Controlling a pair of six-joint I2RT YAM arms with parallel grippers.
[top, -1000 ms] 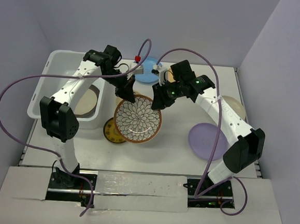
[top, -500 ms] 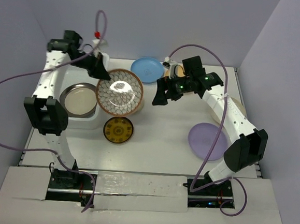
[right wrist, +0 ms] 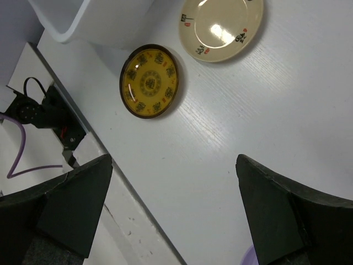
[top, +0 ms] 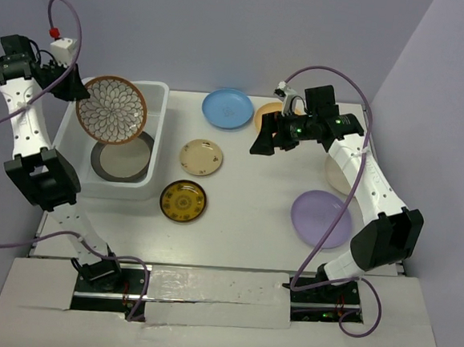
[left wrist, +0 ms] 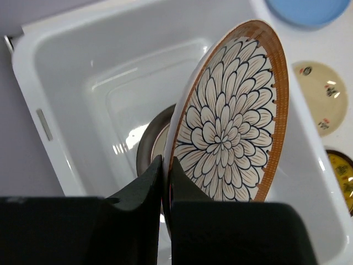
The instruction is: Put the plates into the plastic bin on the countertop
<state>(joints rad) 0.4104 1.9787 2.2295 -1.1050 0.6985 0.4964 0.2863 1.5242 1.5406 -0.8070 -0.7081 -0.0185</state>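
My left gripper (top: 79,89) is shut on the rim of the brown-white floral plate (top: 111,110) and holds it tilted on edge above the white plastic bin (top: 159,94); the wrist view shows the plate (left wrist: 231,121) over the bin (left wrist: 66,72). A dark-rimmed plate with cream centre (top: 120,159) lies in the bin. My right gripper (top: 262,144) is open and empty above the countertop. On the countertop lie a blue plate (top: 227,108), an orange plate (top: 267,112), a small cream plate (top: 201,157), a dark gold-patterned plate (top: 183,201), a lavender plate (top: 322,218) and a cream plate (top: 334,176) partly under the right arm.
Pale lilac walls close in the countertop at the back and both sides. The arm bases and cables stand at the near edge. In the right wrist view, the gold-patterned plate (right wrist: 149,81) and small cream plate (right wrist: 220,26) lie beyond the fingers.
My left gripper has carried the floral plate from the middle of the countertop leftward to above the bin, tilting it on edge. My right gripper has drawn back to the right and higher.
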